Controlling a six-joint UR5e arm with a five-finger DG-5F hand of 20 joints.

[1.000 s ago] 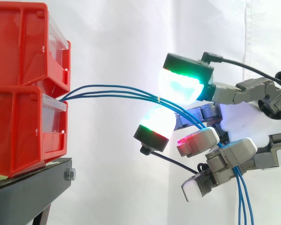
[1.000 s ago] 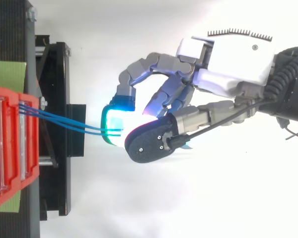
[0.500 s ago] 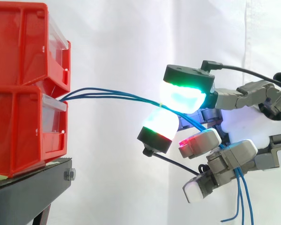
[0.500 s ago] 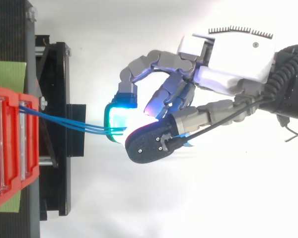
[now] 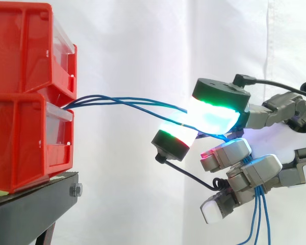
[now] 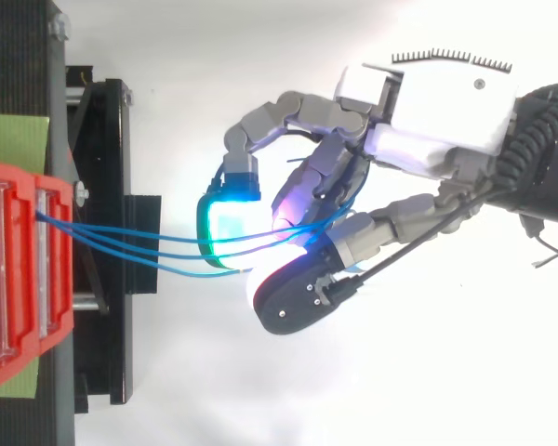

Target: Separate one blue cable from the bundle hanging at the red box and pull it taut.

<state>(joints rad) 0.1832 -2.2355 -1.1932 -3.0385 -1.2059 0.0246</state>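
Fanning out from between the stacked red bins [image 5: 25, 102], the blue cables [image 5: 132, 100] run right, gently bowed, into the hand [image 6: 437, 111]. Its fingers are curled round them: the cables pass between glowing pads [image 5: 211, 116], then hang below the lower fingers. The bins rest on a black stand [image 5: 30, 209].

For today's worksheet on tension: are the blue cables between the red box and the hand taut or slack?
Slack: the cables bow and, in the top view, fan apart between the box and the hand.
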